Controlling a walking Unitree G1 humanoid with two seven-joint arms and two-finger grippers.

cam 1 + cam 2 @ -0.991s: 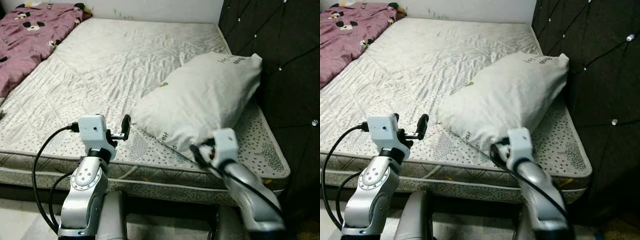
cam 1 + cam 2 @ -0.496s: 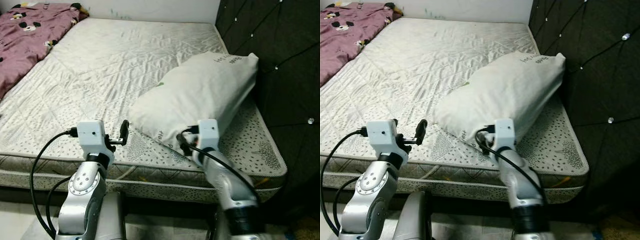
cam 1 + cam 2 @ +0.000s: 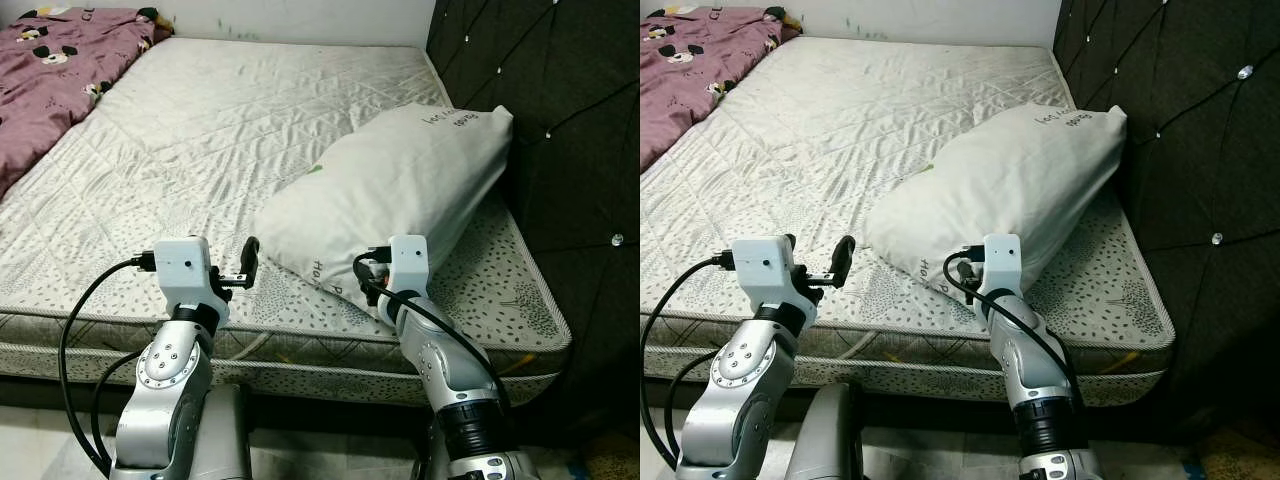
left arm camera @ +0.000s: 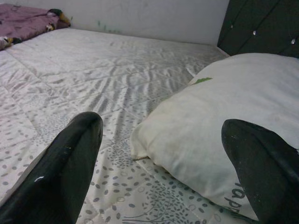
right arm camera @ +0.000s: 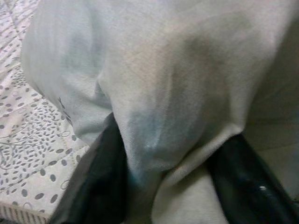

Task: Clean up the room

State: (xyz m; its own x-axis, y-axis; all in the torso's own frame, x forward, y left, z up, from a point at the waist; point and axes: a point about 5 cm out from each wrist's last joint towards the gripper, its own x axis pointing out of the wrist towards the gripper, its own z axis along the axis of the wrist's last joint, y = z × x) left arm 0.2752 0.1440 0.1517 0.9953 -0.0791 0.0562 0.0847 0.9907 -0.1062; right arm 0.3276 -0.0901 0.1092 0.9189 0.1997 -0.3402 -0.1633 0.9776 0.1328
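A white pillow (image 3: pixel 395 200) lies on the right side of the bare quilted mattress (image 3: pixel 230 130), close to the dark tufted headboard (image 3: pixel 560 120) on the right. Its long axis runs diagonally: one end points toward the near left, near the mattress's front edge, and the other toward the far right, where its corner touches or nearly touches the headboard. Dark writing is printed near the far right end and again near the near end by the right arm; neither line is legible. A small green mark sits on the pillow's left edge.

The right gripper (image 5: pixel 163 186) is at the pillow's near end. In the right wrist view its two black fingers (image 5: pixel 100 182) sit either side of a bunched fold of the pillow's cloth, pinching it.

The left gripper (image 4: pixel 163 172) hovers over the near edge of the mattress, just left of the pillow's near left end, fingers spread wide with nothing between them; the pillow lies ahead of it.

A purple blanket (image 3: pixel 50 70) with a cartoon print lies at the far left of the bed.
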